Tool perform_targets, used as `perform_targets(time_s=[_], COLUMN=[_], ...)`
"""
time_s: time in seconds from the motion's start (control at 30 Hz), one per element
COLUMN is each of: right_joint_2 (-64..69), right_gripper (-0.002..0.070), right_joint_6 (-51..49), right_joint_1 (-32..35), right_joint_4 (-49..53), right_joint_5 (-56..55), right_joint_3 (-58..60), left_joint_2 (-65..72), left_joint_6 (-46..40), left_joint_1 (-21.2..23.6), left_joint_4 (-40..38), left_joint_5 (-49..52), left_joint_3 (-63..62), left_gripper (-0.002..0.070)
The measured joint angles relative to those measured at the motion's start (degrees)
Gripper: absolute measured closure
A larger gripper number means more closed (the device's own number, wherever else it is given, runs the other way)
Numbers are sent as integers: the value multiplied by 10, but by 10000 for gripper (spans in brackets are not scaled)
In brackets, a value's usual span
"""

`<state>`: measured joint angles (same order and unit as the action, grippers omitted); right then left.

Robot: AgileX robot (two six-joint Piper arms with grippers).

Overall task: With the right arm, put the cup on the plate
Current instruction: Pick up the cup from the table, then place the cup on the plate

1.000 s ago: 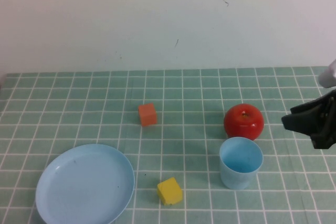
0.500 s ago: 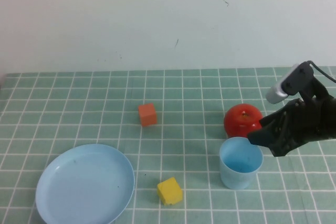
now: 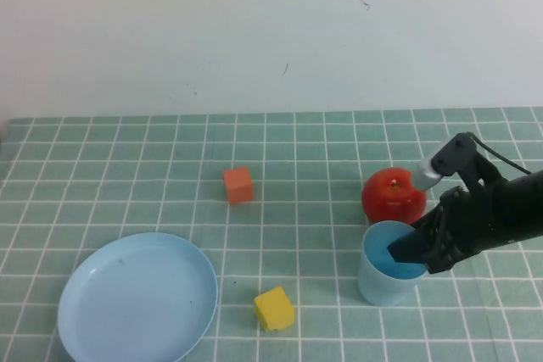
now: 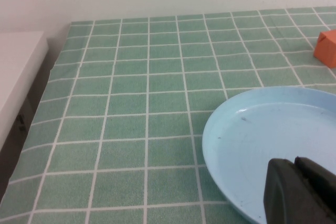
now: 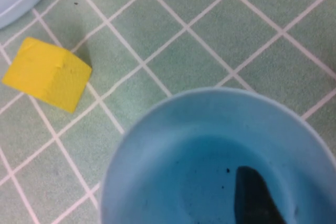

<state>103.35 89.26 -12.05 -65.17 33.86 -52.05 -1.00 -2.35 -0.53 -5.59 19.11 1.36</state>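
The light blue cup (image 3: 379, 285) stands upright on the tiled table at the front right, just in front of a red apple (image 3: 390, 197). My right gripper (image 3: 405, 247) reaches in from the right and is over the cup's mouth. In the right wrist view one black finger (image 5: 254, 195) hangs inside the cup (image 5: 173, 145); the other finger is out of view. The large light blue plate (image 3: 136, 298) lies at the front left. My left gripper (image 4: 294, 169) is shut and empty, hovering short of the plate's (image 4: 252, 124) near edge; it is outside the high view.
A yellow block (image 3: 274, 308) lies between plate and cup, also in the right wrist view (image 5: 47, 74). An orange block (image 3: 238, 184) sits mid-table, also in the left wrist view (image 4: 326, 48). The table's left edge drops off beside a white surface (image 4: 21, 72).
My right arm has come in from the right edge and lowered, moving left until its gripper tip dipped into the cup's mouth. The cup has been nudged slightly right; plate and blocks have not moved.
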Motion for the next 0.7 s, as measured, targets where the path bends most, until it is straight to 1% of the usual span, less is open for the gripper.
perform_targets(time_s=[0.07,0.13,0.17,0.2,0.27,0.43,0.53,0.7], right_joint_2=[2,5,6,7,7,7,10,42], right_gripper=[430,552,594,616,635,636,638,638], right_joint_6=[0,0,0,0,0,-10,-18,-34], right_joint_1=[0,0,0,0,0,-12,-43,-123], right_joint_4=[-1,-1,0,0,0,-8,-11,-12], right_joint_5=[2,10,16,23,42,83,75,40], right_joint_3=[0,-1,-5,-7,-20,-74,-115,-190], left_joint_2=[0,0,0,0,0,0,0,0], left_joint_6=[0,0,0,0,0,0,0,-1], left_joint_1=[0,0,0,0,0,0,0,0], left_joint_4=[0,0,0,0,0,0,0,0], left_joint_5=[0,0,0,0,0,0,0,0], left_joint_3=[0,0,0,0,0,0,0,0], left_gripper=[678,678,678,678,678,678,678,678])
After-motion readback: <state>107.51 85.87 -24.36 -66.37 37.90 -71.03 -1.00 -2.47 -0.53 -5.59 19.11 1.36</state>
